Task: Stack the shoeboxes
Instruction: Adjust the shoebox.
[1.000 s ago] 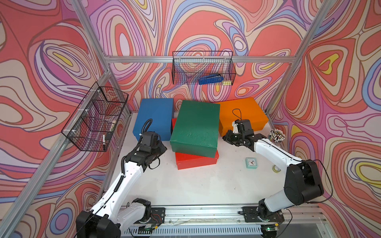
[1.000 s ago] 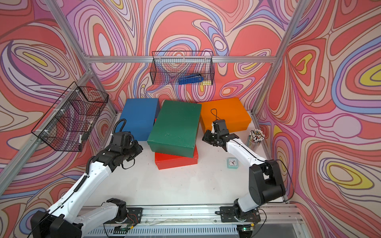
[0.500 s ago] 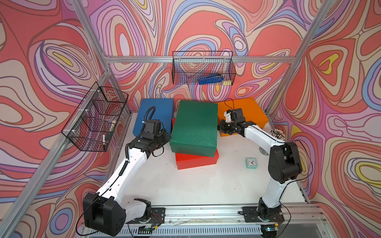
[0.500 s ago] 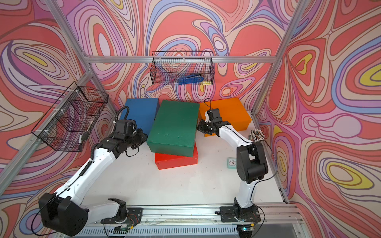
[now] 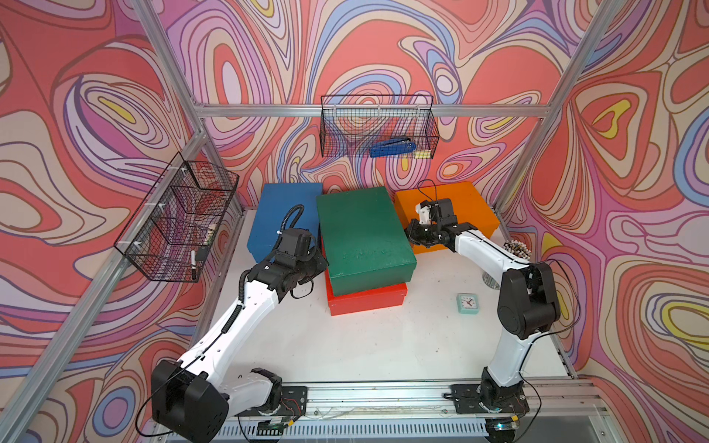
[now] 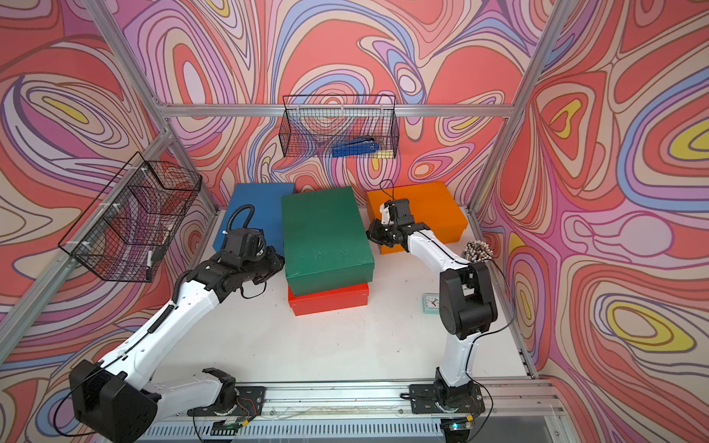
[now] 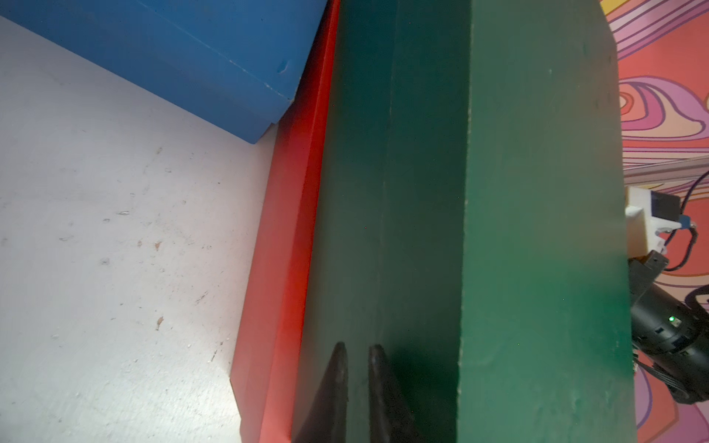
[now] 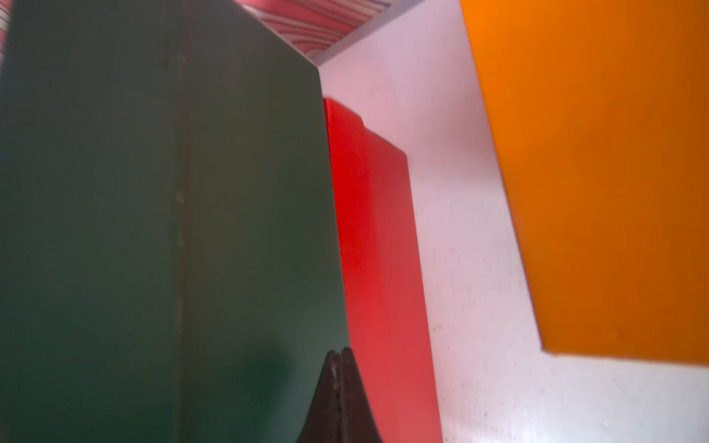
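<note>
The dark green shoebox (image 5: 360, 226) (image 6: 322, 226) lies on the red shoebox (image 5: 364, 301) (image 6: 330, 301), roughly in line with it and overhanging its far end. The blue shoebox (image 5: 284, 214) stands at the back left and the orange shoebox (image 5: 468, 207) at the back right, both on the table. My left gripper (image 5: 320, 264) (image 7: 358, 347) touches the green box's left side, all but shut, with nothing between its fingers. Against the green box's right side rests my right gripper (image 5: 409, 236) (image 8: 339, 351), shut and empty, near the box's lower edge above the red one (image 8: 376, 249).
A black wire basket (image 5: 180, 218) hangs on the left wall. Another (image 5: 378, 130) on the back wall holds a blue stapler (image 5: 391, 147). A small teal clock (image 5: 468, 303) and a cup of sticks (image 5: 518, 247) stand at the right, by the right arm.
Both grippers closed in on the green box's sides. The green box turned on the red one, its far end swinging left and its near end right.
</note>
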Tool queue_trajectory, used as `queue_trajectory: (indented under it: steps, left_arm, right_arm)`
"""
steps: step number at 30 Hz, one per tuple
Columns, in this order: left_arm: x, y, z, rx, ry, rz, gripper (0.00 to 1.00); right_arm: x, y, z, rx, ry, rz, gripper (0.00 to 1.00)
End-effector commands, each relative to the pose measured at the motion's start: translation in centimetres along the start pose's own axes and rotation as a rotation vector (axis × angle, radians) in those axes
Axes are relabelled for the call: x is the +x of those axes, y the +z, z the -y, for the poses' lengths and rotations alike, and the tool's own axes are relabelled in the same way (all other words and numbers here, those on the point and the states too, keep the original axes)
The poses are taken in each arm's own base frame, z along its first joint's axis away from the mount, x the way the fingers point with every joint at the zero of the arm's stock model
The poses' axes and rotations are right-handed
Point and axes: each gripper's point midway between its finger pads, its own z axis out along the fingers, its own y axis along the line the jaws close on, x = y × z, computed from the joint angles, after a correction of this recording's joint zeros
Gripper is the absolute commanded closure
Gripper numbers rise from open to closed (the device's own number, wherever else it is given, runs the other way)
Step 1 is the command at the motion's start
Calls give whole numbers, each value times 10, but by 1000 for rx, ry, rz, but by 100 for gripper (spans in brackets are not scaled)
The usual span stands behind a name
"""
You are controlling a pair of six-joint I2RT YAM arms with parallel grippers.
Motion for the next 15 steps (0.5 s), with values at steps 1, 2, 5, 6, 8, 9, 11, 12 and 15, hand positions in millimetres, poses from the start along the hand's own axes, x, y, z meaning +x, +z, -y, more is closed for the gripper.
queue_trajectory:
  steps: [1,2,5,6,8,9,11,12,15]
  left_arm:
    - [-20,-24,-13,-84,36,91,84]
    - [-25,-28,-20,-106,34,112,84]
    - [-34,-35,-44,-168,3,157,83]
    - [-34,-34,-53,-182,-19,157,83]
    - [-26,-23,-70,-207,-49,134,86]
    - [-20,-15,-78,-219,-63,115,87]
    - [-7,4,-91,-242,-86,63,90]
    - [1,16,-96,-249,-97,28,91]
    - [20,44,-102,-241,-124,-59,95]
  right_arm:
    - [14,-11,-1,12,-1,-16,100]
    - [17,-13,4,33,0,-16,100]
    - [26,-21,15,88,-2,-14,100]
    - [28,-22,19,105,0,-14,100]
    - [35,-24,27,130,3,-25,100]
    - [40,-23,30,135,7,-35,100]
    - [46,-22,33,133,17,-49,100]
    - [51,-20,34,126,25,-59,100]
    - [62,-19,38,117,43,-79,100]
